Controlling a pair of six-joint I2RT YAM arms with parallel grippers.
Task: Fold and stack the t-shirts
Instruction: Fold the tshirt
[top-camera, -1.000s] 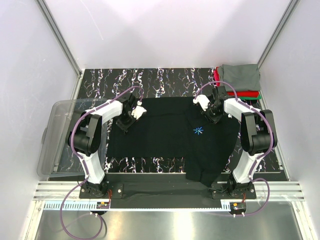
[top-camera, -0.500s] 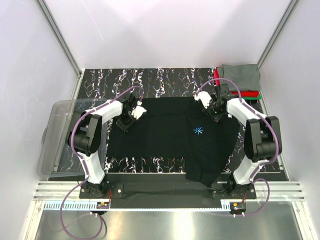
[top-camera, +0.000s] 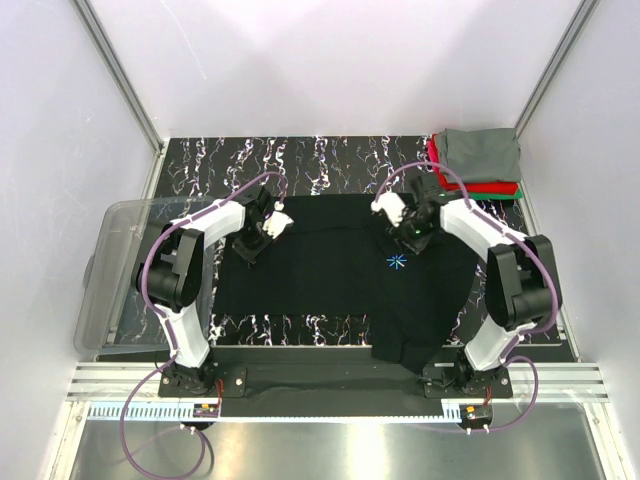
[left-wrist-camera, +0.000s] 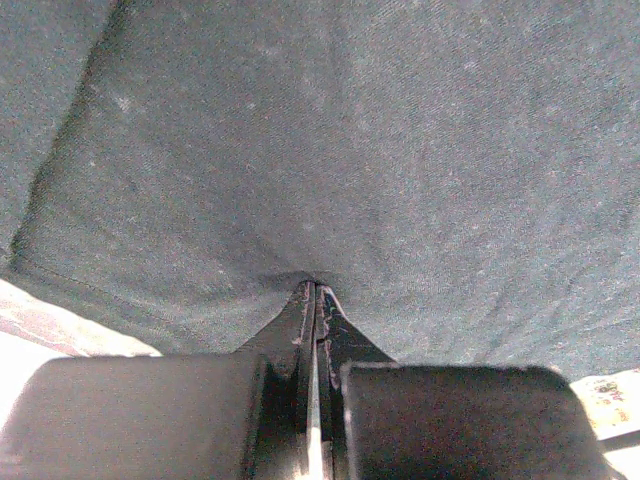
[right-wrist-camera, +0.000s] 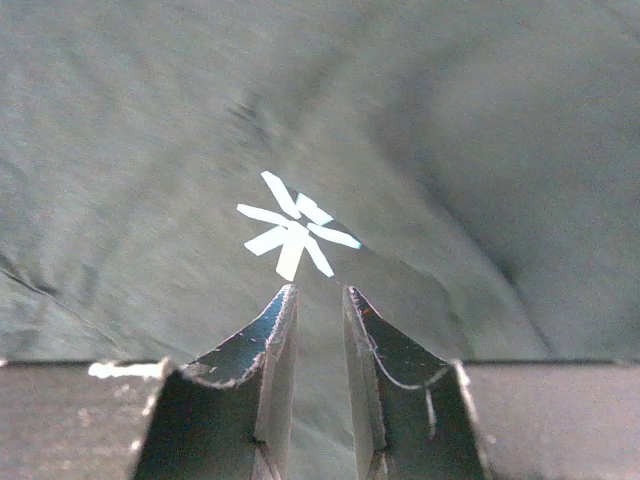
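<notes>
one change: the right pincer, not yet pinching the black shirt like the left pincer, is moving toward centre frame.

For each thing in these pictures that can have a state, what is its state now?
black t-shirt: spread out, not yet folded.
left gripper: shut, pinching the black t-shirt.
right gripper: jaws narrowly apart at the cloth beside the logo; not gripping.
grey t-shirt: folded, on top of the stack.
red t-shirt: folded, under the grey one.
green t-shirt: folded, lowest, only an edge shows.
</notes>
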